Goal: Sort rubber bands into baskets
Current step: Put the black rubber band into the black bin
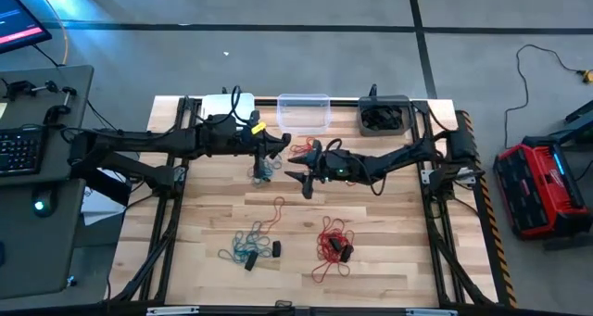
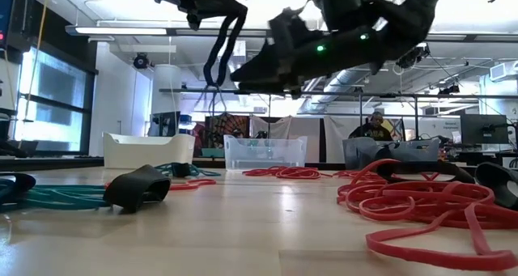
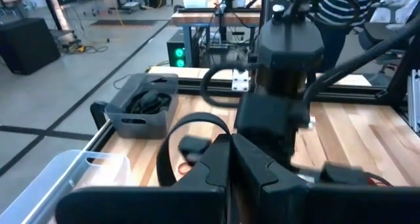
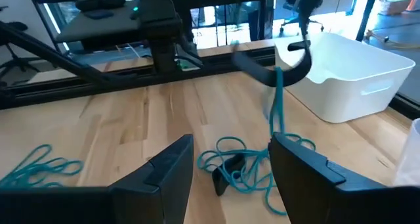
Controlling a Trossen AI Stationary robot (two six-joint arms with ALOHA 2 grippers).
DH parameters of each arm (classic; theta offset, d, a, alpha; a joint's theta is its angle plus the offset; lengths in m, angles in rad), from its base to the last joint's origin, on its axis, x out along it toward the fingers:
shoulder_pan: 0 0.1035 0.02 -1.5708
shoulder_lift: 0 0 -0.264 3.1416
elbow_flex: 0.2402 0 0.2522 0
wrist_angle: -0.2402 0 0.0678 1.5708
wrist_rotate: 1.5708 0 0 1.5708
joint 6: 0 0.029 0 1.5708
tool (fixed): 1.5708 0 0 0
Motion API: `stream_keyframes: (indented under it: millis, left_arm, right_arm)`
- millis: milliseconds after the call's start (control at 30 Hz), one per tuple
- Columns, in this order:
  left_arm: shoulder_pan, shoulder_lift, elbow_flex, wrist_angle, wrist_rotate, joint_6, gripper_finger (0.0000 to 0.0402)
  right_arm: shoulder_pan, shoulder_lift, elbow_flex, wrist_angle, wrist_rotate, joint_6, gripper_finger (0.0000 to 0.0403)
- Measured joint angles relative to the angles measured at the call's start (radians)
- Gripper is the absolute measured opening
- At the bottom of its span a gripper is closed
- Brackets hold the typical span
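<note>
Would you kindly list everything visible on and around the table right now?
White basket: one, far edge, leftmost.
Clear basket: one, far edge, middle.
Dark grey basket: one, far edge, rightmost, dark bands inside.
Teal rubber bands: several, near left, with black ones.
Red rubber bands: one bunch, near right; more, far middle; one, near left.
Teal strand: one, hanging from the left gripper.
Person: one, background.
Left gripper: jaws shut on a black band and the teal strand.
Right gripper: open, mid-table.
</note>
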Motion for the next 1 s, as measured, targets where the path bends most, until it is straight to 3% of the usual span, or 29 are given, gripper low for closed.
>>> stream_keyframes:
  millis: [300,367,500,567,1000]
  left_arm:
    - [-0.001,0.009,0.000,0.038,0.000,0.010,0.0000]
    - [-0.001,0.009,0.000,0.038,0.000,0.012,0.0000]
    - [-0.001,0.007,0.000,0.032,0.000,0.013,0.0000]
    - [-0.001,0.007,0.000,0.025,-0.002,0.019,0.0000]
    - [0.040,0.007,0.000,-0.083,-0.111,0.037,0.0000]
  right_arm:
    - [-0.009,0.081,0.116,-0.101,0.086,-0.026,0.0176]
    - [-0.009,0.082,0.126,-0.110,0.087,-0.013,0.0150]
    - [-0.009,0.082,0.125,-0.134,0.087,-0.001,0.0041]
    - [-0.005,0.082,0.124,-0.133,0.088,-0.009,0.0014]
    - [0.023,0.082,0.124,-0.251,0.087,0.024,0.0002]
